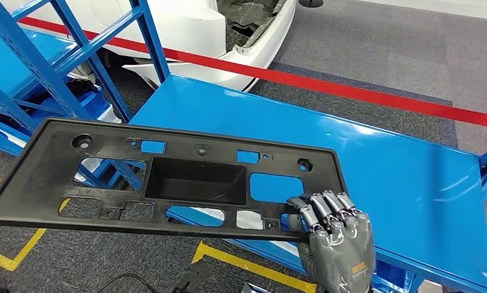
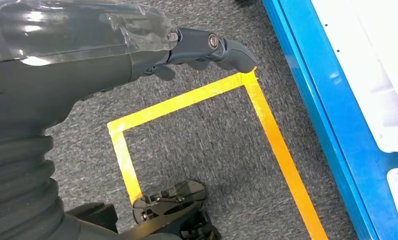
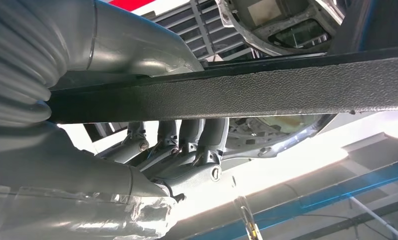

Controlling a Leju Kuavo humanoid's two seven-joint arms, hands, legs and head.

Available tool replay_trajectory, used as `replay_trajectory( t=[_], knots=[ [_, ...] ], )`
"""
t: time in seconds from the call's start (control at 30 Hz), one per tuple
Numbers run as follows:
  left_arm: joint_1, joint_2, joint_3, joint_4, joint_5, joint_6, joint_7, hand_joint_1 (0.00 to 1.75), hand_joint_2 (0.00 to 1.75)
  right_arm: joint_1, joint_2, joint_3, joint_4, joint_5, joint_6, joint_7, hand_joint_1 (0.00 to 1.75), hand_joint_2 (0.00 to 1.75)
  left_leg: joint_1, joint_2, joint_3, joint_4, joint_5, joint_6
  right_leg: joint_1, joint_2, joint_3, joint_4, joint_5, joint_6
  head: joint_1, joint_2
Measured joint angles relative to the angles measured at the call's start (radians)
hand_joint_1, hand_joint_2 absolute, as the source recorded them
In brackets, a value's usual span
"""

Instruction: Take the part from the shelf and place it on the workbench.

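The part [image 1: 195,180] is a long black plastic panel with several cut-outs and a rectangular recess in its middle. It hangs level in the air, its right end over the near left portion of the blue workbench [image 1: 363,165]. My right hand [image 1: 338,244] grips its near right corner, fingers curled over the top face. In the right wrist view the panel's edge [image 3: 266,95] runs across, with my right hand's fingers [image 3: 187,145] wrapped on it. My left hand [image 2: 87,50] hangs over the grey carpet, holding nothing.
The blue shelf frame [image 1: 51,61] stands at the far left. A white car body [image 1: 192,30] lies beyond a red barrier belt [image 1: 375,94]. Yellow tape [image 2: 187,97] marks the carpet. A blue rail [image 2: 326,100] with white bins [image 2: 376,75] runs beside my left hand.
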Motion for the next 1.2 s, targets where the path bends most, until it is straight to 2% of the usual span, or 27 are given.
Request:
replay_trajectory(
  t=[0.1,0.13,0.17,0.2,0.27,0.3,0.33,0.37,0.4,0.47,0.5,0.53,0.6,0.63,0.67,0.7,0.77,0.8,0.83,0.87,0.9,0.97,1.0,1.03,1.13,1.17,1.2],
  knots=[
    [-0.001,-0.001,0.0,0.0,0.0,0.0,0.0,0.0,1.75,0.001,0.0,0.0,0.0,0.0,0.0,0.0,1.75,1.75,0.003,0.002,0.003,-0.006,0.006,0.008,-0.002,0.0,0.003,0.0,0.001,0.01,0.0,0.0],
    [-0.001,-0.002,0.0,0.0,-0.001,0.0,0.0,0.0,1.75,0.001,0.0,0.0,0.0,0.0,0.0,0.0,1.75,1.75,0.007,0.004,0.006,-0.014,0.011,0.011,-0.001,0.0,0.001,0.009,-0.008,0.013,0.0,0.0],
    [-0.002,-0.002,0.0,0.0,-0.001,0.0,0.0,0.0,1.75,0.002,0.0,0.0,0.0,0.0,0.0,0.0,1.75,1.75,0.011,0.006,0.009,-0.022,0.016,0.014,0.0,0.0,-0.009,0.034,-0.029,0.015,0.002,0.0],
    [-0.003,-0.003,0.0,0.0,-0.001,0.0,0.0,0.0,1.75,0.002,0.0,0.0,0.0,0.0,-0.001,0.0,1.75,1.75,0.015,0.008,0.011,-0.029,0.019,0.017,0.0,0.0,-0.027,0.079,-0.06,0.018,0.003,0.0],
    [-0.003,-0.004,0.0,0.0,-0.001,0.001,0.0,0.0,1.75,0.005,0.0,0.0,0.0,-0.001,0.0,0.0,1.75,1.75,0.016,0.009,0.01,-0.03,0.021,0.018,-0.002,0.0,-0.083,0.204,-0.121,0.023,0.006,0.0],
    [-0.002,-0.004,0.0,0.0,-0.001,0.001,0.0,0.0,1.75,0.007,0.0,0.0,0.0,-0.001,0.0,0.0,1.75,1.75,0.016,0.01,0.009,-0.028,0.021,0.018,-0.005,0.0,-0.104,0.251,-0.133,0.026,0.006,0.0],
    [-0.002,-0.004,0.0,0.0,-0.001,0.001,0.0,0.0,1.75,0.008,0.0,0.0,0.0,-0.002,0.0,0.0,1.75,1.75,0.017,0.011,0.008,-0.026,0.021,0.017,-0.007,0.0,-0.111,0.267,-0.125,0.028,0.006,0.0],
    [-0.002,-0.004,0.0,0.0,-0.001,0.0,0.0,0.0,1.75,0.008,0.0,0.0,0.0,-0.002,0.0,0.0,1.75,1.75,0.019,0.011,0.008,-0.023,0.02,0.016,-0.01,0.0,-0.1,0.245,-0.098,0.03,0.006,0.0],
    [-0.002,-0.005,0.0,0.0,-0.001,0.0,0.001,0.0,1.75,0.009,0.0,0.0,0.0,-0.002,-0.001,0.0,1.75,1.75,0.021,0.01,0.007,-0.02,0.019,0.012,-0.013,-0.001,-0.073,0.189,-0.06,0.032,0.006,0.0],
    [-0.003,-0.006,0.0,0.0,-0.001,0.0,0.001,0.0,1.75,0.008,0.0,0.0,0.0,-0.004,-0.002,0.0,1.75,1.75,0.023,0.008,0.003,-0.011,0.017,0.0,-0.015,0.001,-0.015,0.068,-0.008,0.032,0.007,0.0],
    [-0.003,-0.007,0.0,0.001,-0.001,0.0,0.001,0.0,1.75,0.008,0.0,0.0,0.0,-0.005,-0.003,0.0,1.75,1.75,0.023,0.007,0.0,-0.007,0.018,-0.008,-0.013,0.002,-0.001,0.033,0.002,0.03,0.006,0.0],
    [-0.003,-0.007,0.0,0.001,-0.001,0.0,0.001,0.0,1.75,0.009,0.0,0.0,0.0,-0.006,-0.003,-0.001,1.75,1.75,0.022,0.006,-0.004,-0.005,0.02,-0.016,-0.011,0.004,0.0,0.02,0.002,0.026,0.006,0.0],
    [-0.003,-0.007,0.0,0.001,-0.001,-0.001,0.001,0.0,1.75,0.009,0.0,0.0,0.0,-0.007,-0.004,-0.001,1.75,1.75,0.023,0.005,-0.01,-0.003,0.026,-0.031,-0.009,0.005,-0.01,0.017,0.01,0.01,0.003,0.0],
    [-0.003,-0.007,0.0,0.001,-0.001,-0.002,0.001,0.0,1.75,0.008,0.0,0.0,0.0,-0.007,-0.004,-0.001,1.75,1.75,0.024,0.005,-0.015,0.004,0.018,-0.038,-0.009,0.004,-0.015,0.015,0.015,0.001,0.002,0.0],
    [-0.003,-0.007,0.0,0.001,-0.001,-0.003,0.001,0.0,1.75,0.008,0.001,0.0,0.0,-0.008,-0.004,-0.002,1.75,1.75,0.026,0.006,-0.025,0.026,-0.005,-0.042,-0.008,0.002,-0.02,0.013,0.021,-0.009,0.0,0.0],
    [-0.003,-0.007,0.0,0.001,-0.001,-0.003,0.001,0.0,1.75,0.008,0.002,0.0,0.0,-0.008,-0.004,-0.002,1.75,1.75,0.027,0.006,-0.04,0.067,-0.041,-0.046,-0.008,-0.001,-0.027,0.012,0.026,-0.017,-0.002,0.0],
    [-0.003,-0.007,0.0,0.001,-0.001,-0.003,0.001,0.0,1.75,0.008,0.003,0.0,0.0,-0.008,-0.004,-0.002,1.75,1.75,0.027,0.006,-0.081,0.191,-0.125,-0.049,-0.003,-0.005,-0.042,0.013,0.037,-0.028,-0.008,0.0],
    [-0.002,-0.007,0.0,0.001,-0.001,-0.004,0.001,0.0,1.75,0.008,0.003,0.0,0.0,-0.008,-0.004,-0.003,1.75,1.75,0.026,0.006,-0.093,0.245,-0.151,-0.048,0.001,-0.007,-0.05,0.014,0.042,-0.031,-0.008,0.0],
    [-0.002,-0.007,0.0,0.001,-0.001,-0.004,0.001,0.0,1.75,0.008,0.003,0.0,0.001,-0.008,-0.004,-0.003,1.75,1.75,0.025,0.006,-0.091,0.271,-0.159,-0.047,0.004,-0.008,-0.058,0.015,0.047,-0.033,-0.008,0.0],
    [-0.002,-0.007,0.0,0.001,-0.001,-0.005,0.001,0.0,1.75,0.008,0.003,0.0,0.001,-0.009,-0.004,-0.003,1.75,1.75,0.023,0.006,-0.07,0.259,-0.147,-0.042,0.008,-0.008,-0.066,0.017,0.052,-0.034,-0.008,0.0],
    [-0.003,-0.007,0.0,0.001,-0.001,-0.006,0.001,0.0,1.75,0.008,0.003,0.0,0.001,-0.009,-0.004,-0.003,1.75,1.75,0.019,0.006,-0.031,0.211,-0.122,-0.036,0.01,-0.008,-0.073,0.019,0.057,-0.034,-0.009,0.0],
    [-0.005,-0.007,0.0,0.002,-0.001,-0.007,0.001,0.0,1.75,0.007,0.005,0.0,0.001,-0.011,-0.004,-0.004,1.75,1.75,0.011,0.006,0.063,0.066,-0.08,-0.02,0.015,-0.008,-0.082,0.024,0.064,-0.03,-0.008,0.0],
    [-0.007,-0.007,0.0,0.002,-0.001,-0.007,0.001,0.0,1.75,0.006,0.006,0.0,0.001,-0.012,-0.004,-0.004,1.75,1.75,0.007,0.005,0.093,0.013,-0.07,-0.014,0.015,-0.008,-0.085,0.024,0.068,-0.026,-0.009,0.0],
    [-0.009,-0.007,0.0,0.002,-0.001,-0.007,0.001,0.0,1.75,0.004,0.008,0.0,0.001,-0.013,-0.004,-0.005,1.75,1.75,0.003,0.004,0.108,-0.019,-0.067,-0.009,0.014,-0.009,-0.087,0.024,0.074,-0.022,-0.009,0.0],
    [-0.009,-0.007,0.0,0.002,-0.001,-0.007,0.001,0.0,1.75,-0.002,0.009,0.0,0.002,-0.016,-0.004,-0.007,1.75,1.75,0.002,0.007,0.101,-0.038,-0.048,0.002,0.012,-0.008,-0.091,0.027,0.084,-0.006,-0.01,0.0],
    [-0.009,-0.008,0.0,0.003,-0.001,-0.007,0.0,0.0,1.75,-0.003,0.009,0.0,0.002,-0.017,-0.004,-0.007,1.75,1.75,0.005,0.01,0.096,-0.044,-0.038,0.007,0.013,-0.006,-0.098,0.041,0.068,-0.001,-0.008,0.0],
    [-0.01,-0.008,0.0,0.003,-0.001,-0.008,0.0,0.0,1.75,-0.004,0.009,0.0,0.003,-0.018,-0.004,-0.008,1.75,1.75,0.009,0.013,0.087,-0.049,-0.028,0.012,0.013,-0.005,-0.111,0.073,0.035,0.004,-0.006,0.0]
  ],
)
